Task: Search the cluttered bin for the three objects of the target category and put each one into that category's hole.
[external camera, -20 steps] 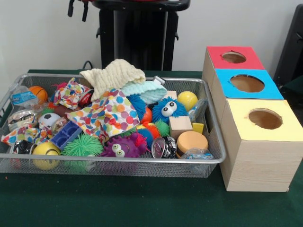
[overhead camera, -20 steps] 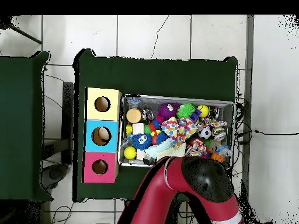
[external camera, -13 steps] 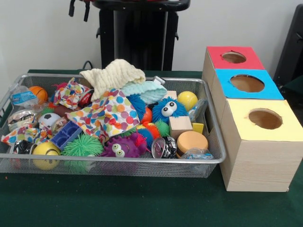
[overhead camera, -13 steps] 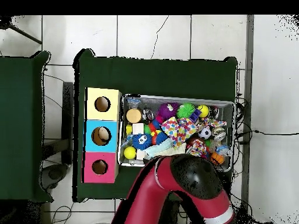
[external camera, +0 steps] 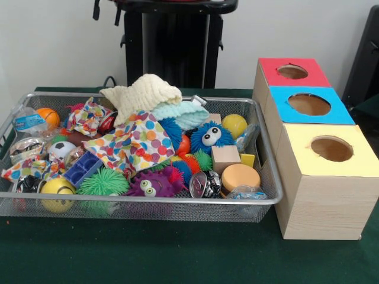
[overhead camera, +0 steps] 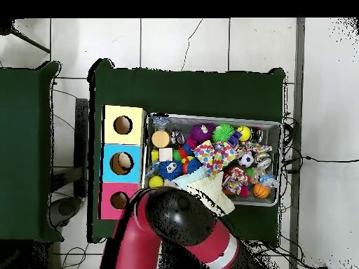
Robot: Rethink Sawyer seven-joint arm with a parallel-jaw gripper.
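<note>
Tabletop (external camera: pixel 177 260): green cloth under your mesh bin (external camera: pixel 269 177).
Fingers: open.
Risk: polka-dot cloth (external camera: pixel 133 145) hides toys; blind grabs may snag it.

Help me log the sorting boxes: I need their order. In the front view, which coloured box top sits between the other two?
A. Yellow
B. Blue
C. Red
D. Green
B: in the front view the blue box stands in the middle of the row, with the red box behind it and the yellow box in front, all beside the wire bin.
</note>
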